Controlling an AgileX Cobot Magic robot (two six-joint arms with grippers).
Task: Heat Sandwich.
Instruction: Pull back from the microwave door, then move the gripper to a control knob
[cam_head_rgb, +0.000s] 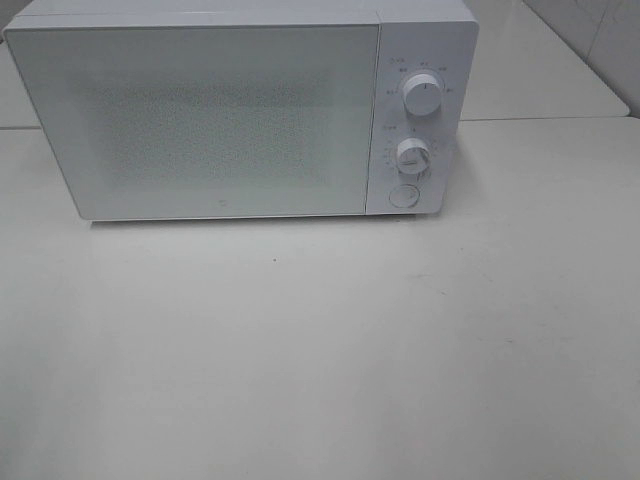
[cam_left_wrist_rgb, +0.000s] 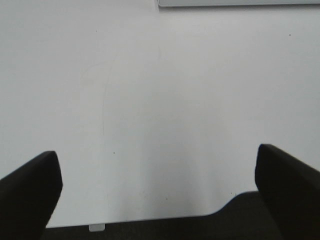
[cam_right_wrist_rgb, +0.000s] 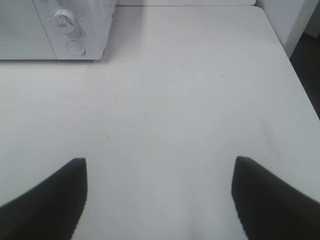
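Observation:
A white microwave (cam_head_rgb: 240, 110) stands at the back of the white table (cam_head_rgb: 320, 350) with its door shut. Two knobs (cam_head_rgb: 421, 96) and a round button sit on its right panel; it also shows in the right wrist view (cam_right_wrist_rgb: 55, 27). The sandwich and its pink plate are out of view. My left gripper (cam_left_wrist_rgb: 159, 172) is open and empty over the table near its front edge. My right gripper (cam_right_wrist_rgb: 159, 192) is open and empty over the table, to the right of the microwave. Neither gripper shows in the exterior high view.
A second white table (cam_head_rgb: 540, 70) lies behind the microwave at the right. The table's right edge (cam_right_wrist_rgb: 295, 75) drops to a dark floor. A white wall or cabinet (cam_right_wrist_rgb: 290, 20) stands at the far right corner.

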